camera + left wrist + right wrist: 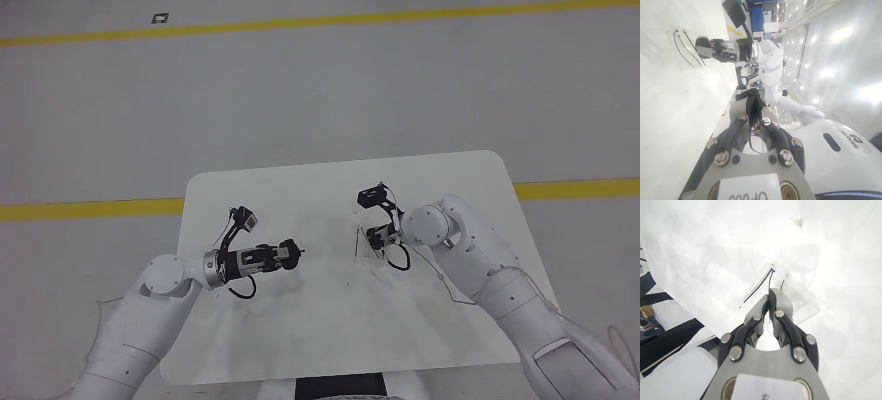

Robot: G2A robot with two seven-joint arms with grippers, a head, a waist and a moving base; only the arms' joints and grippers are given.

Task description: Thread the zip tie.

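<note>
top view: the worktop (320,330) fills frame centre. a clear tray (806,298) lies on it right of centre, zip ties (680,47) inside. right gripper (366,241) at the tray; left gripper (298,250) left of it, apart.

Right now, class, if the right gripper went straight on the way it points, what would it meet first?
Probably the clear tray just beyond the right gripper, shut on a zip tie; depth unclear.

Black zip tie (770,281), white table (330,320)
</note>
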